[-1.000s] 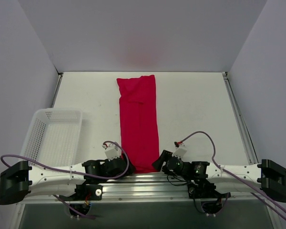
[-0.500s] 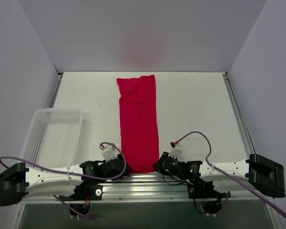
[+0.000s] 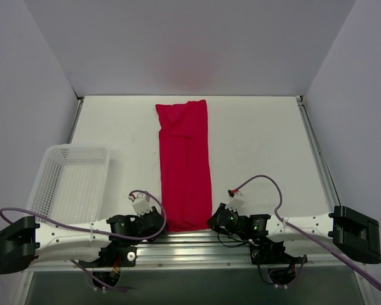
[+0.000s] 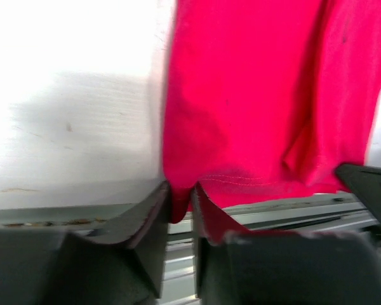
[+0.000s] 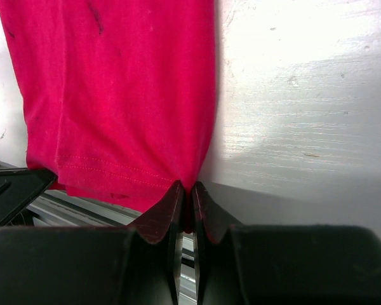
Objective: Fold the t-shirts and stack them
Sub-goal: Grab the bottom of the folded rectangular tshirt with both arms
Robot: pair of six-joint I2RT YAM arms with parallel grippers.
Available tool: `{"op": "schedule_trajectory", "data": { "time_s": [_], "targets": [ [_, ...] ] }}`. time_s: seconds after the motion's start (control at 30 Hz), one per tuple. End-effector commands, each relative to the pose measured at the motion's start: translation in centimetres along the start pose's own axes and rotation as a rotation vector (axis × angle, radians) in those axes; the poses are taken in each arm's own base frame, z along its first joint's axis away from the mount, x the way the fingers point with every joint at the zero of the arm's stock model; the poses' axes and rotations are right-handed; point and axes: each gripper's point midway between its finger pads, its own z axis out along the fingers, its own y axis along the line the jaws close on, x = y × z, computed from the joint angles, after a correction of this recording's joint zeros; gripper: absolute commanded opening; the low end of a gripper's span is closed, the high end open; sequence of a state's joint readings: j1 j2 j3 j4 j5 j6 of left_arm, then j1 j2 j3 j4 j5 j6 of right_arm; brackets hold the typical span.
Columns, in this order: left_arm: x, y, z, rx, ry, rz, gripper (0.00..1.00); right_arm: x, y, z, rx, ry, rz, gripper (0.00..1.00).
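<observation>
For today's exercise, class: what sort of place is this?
Likely a robotics lab cell: a white table enclosed by plain walls, left arm and right arm mounted at its near edge, red t-shirt laid out.

The white table (image 3: 260, 140) bears a lengthwise-folded red t-shirt (image 3: 185, 159) and a white mesh basket (image 3: 76, 184).

Top camera: high, rear, looking down on table (image 3: 260, 146). Wrist cameras: low, close, both sharing t-shirt (image 3: 185, 165) near hem.
</observation>
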State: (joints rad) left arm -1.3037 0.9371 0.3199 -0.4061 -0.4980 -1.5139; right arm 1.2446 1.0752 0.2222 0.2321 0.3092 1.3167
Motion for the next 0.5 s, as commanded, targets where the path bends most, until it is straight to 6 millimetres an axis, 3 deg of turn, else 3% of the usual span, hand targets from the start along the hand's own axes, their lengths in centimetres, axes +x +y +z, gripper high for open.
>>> {"op": "schedule_trajectory", "data": {
  "time_s": [0.0,0.07,0.1,0.3,0.33,0.4,0.47],
  "targets": [
    [-0.1,4.1,0.7,-0.122,-0.036,0.051,0.26,-0.1,-2.1,-0.1,0.073,-0.019,-0.027,0.04],
    [-0.4,4.1,0.6,-0.116,-0.046,0.052,0.17,-0.1,-2.0,-0.1,0.071,-0.019,-0.028,0.03],
    [-0.5,4.0,0.5,-0.120,-0.049,0.056,0.03,-0.1,-2.0,-0.1,0.074,-0.018,-0.031,0.01],
    [-1.0,2.6,-0.8,-0.082,-0.033,0.090,0.02,-0.7,-1.4,-0.6,0.079,-0.024,-0.052,0.00],
    [-1.2,1.7,-1.3,-0.057,-0.032,0.081,0.02,-0.9,-1.6,-0.8,0.098,-0.030,-0.066,0.00],
    [-1.5,1.2,-1.9,-0.049,-0.028,0.103,0.02,-1.6,-0.2,-1.3,0.077,-0.043,-0.076,0.00],
    [-2.4,-0.9,-3.2,0.004,-0.041,0.096,0.02,-2.3,0.3,-1.8,0.084,-0.058,-0.099,0.00]
  ]
}}
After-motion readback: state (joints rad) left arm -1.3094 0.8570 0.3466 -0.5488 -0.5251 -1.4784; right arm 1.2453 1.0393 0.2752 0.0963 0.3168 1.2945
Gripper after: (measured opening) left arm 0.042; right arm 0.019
